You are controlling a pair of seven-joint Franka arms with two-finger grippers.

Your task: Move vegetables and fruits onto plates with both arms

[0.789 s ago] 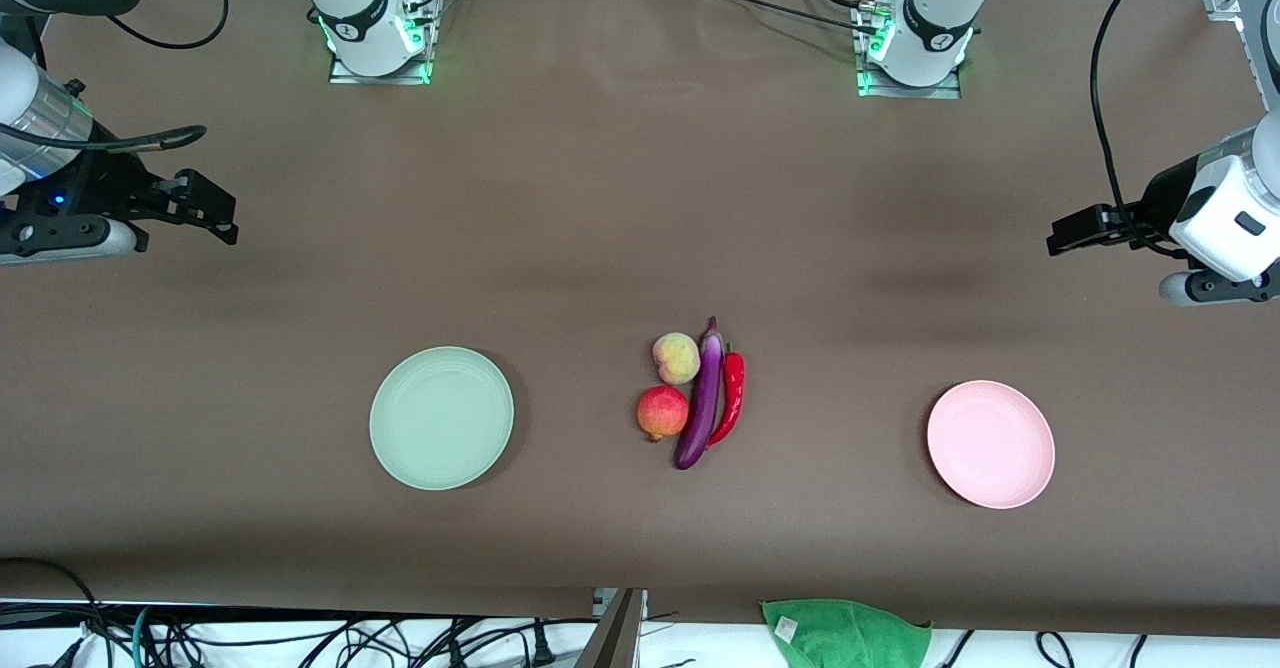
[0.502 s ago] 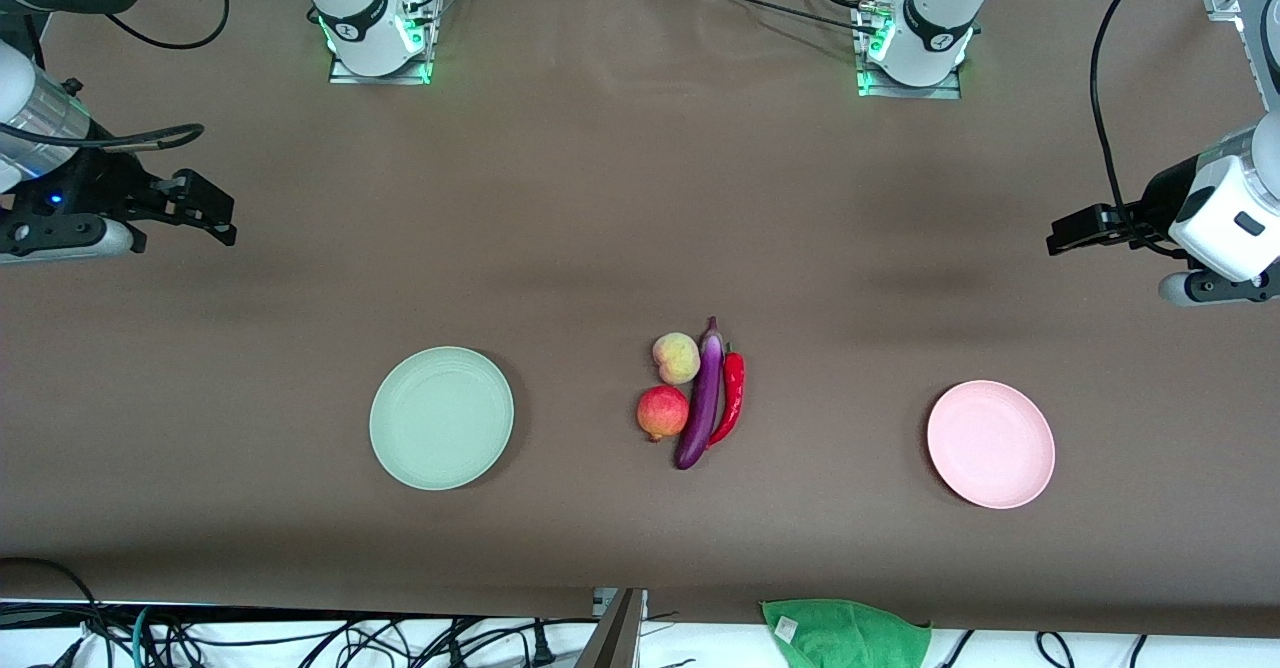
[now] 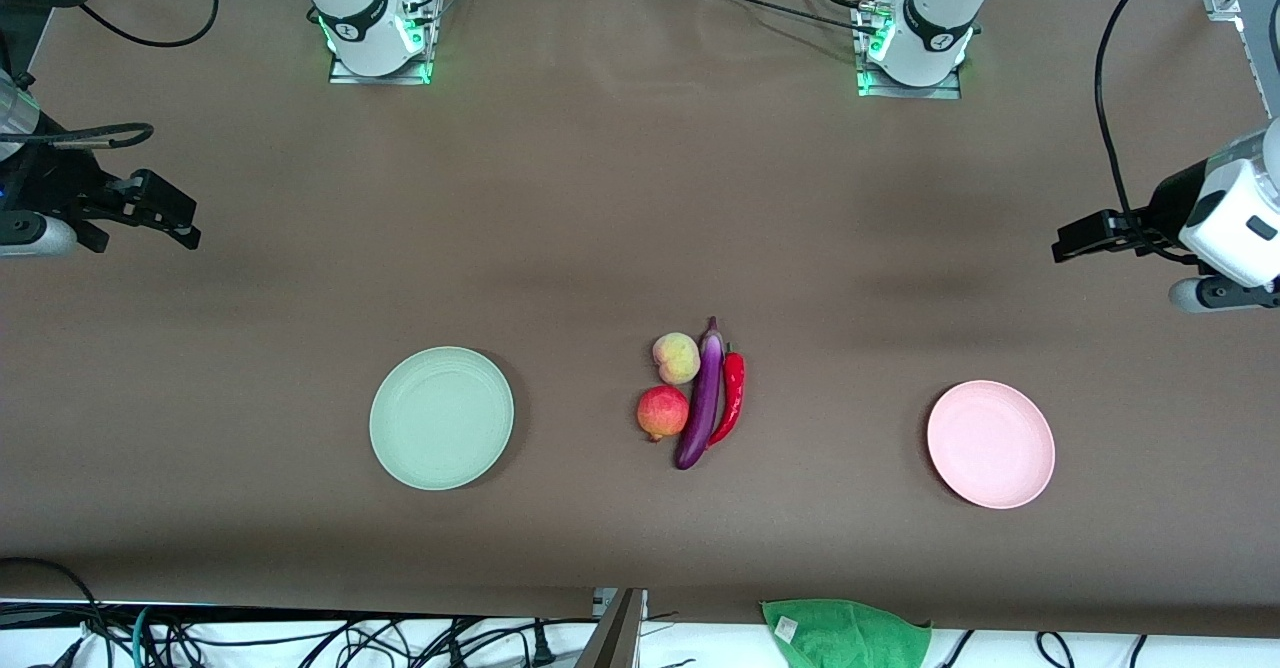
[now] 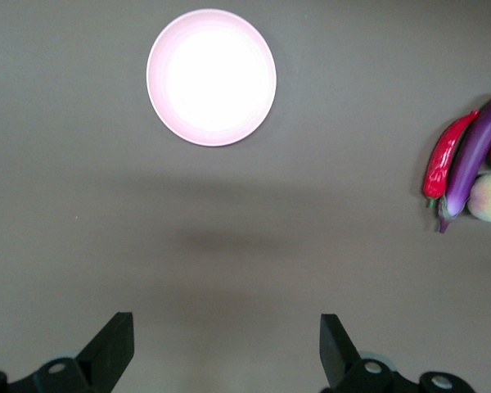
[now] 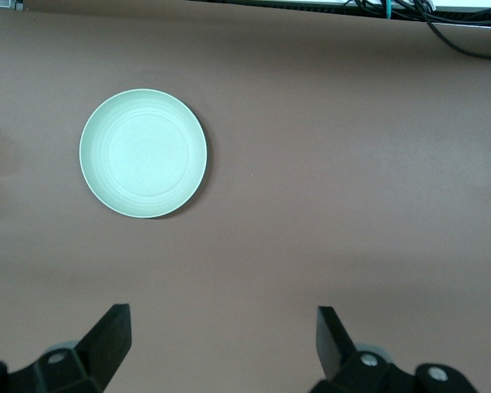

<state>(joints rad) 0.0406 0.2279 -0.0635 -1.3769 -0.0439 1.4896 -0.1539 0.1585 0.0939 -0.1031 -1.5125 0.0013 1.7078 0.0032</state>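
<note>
Both claws wide and empty: left claw (image 4: pixel 221 348) high over bare worktop (image 3: pixel 600 198) near pink plate (image 3: pixel 990 443), right claw (image 5: pixel 221 344) near green plate (image 3: pixel 441 417). Eggplant (image 3: pixel 702 398), chili (image 3: pixel 731 398), peach (image 3: pixel 676 357) and pomegranate (image 3: pixel 662 412) seemingly touching. Risk: nudging neighbours, rolling fruit away.

Both arms are big, white and round, with dark grey rings at the joints. Black cables loop off them. Each base sits on a metal plate and glows green, with a little red part.
</note>
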